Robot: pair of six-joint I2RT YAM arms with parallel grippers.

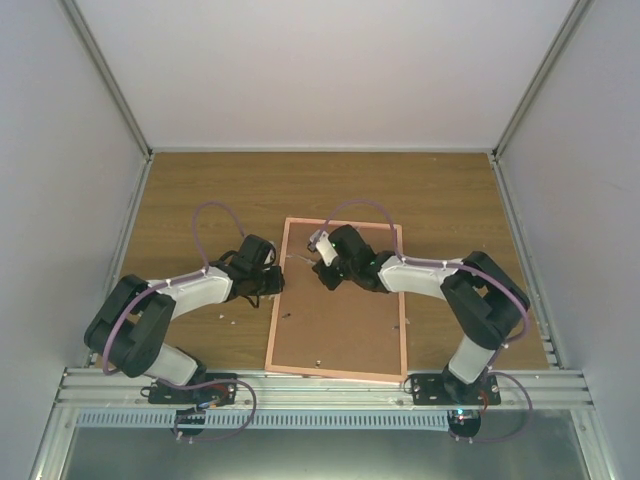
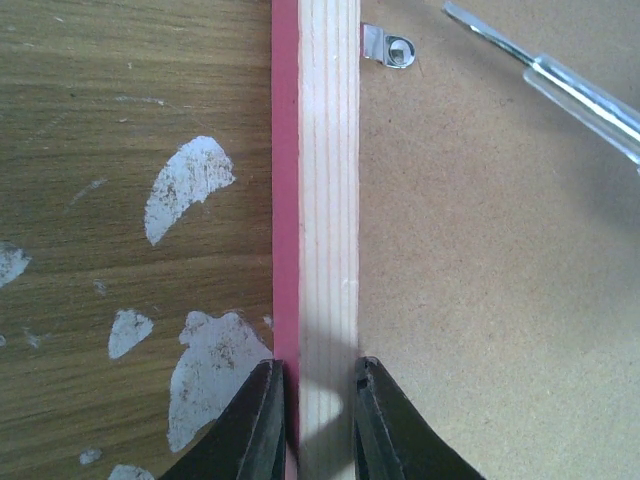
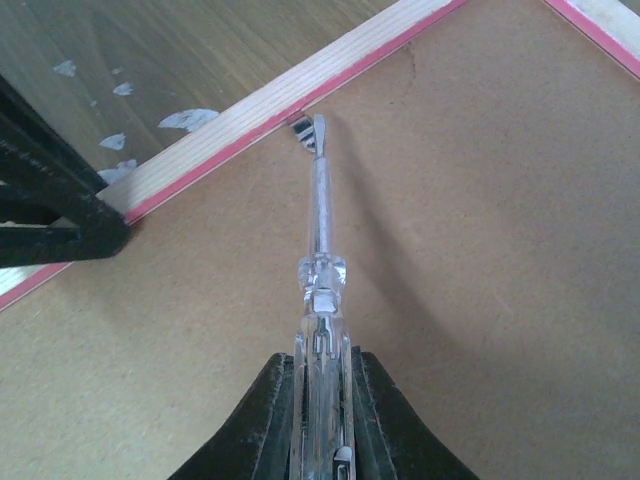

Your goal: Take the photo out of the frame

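Observation:
The pink-red frame (image 1: 277,312) lies face down, its brown backing board (image 1: 340,320) facing up. The photo is hidden. My left gripper (image 1: 268,286) is shut on the frame's left rail (image 2: 325,200), one finger on each side, with the gripper (image 2: 317,365) low in the left wrist view. My right gripper (image 1: 325,272) is shut on a clear-handled screwdriver (image 3: 320,230). The right gripper (image 3: 322,360) holds it low over the backing (image 3: 480,250). Its tip sits at a metal clip (image 3: 303,127) by the rail (image 3: 270,100). The clip (image 2: 388,47) and the screwdriver (image 2: 560,80) show in the left wrist view.
The wooden table (image 1: 200,190) has white scuff patches (image 2: 190,185) left of the frame. Grey walls enclose three sides, and a metal rail (image 1: 320,385) runs along the near edge. Small clips (image 1: 318,362) lie on the backing near its front edge. The left gripper's fingers (image 3: 50,215) show in the right wrist view.

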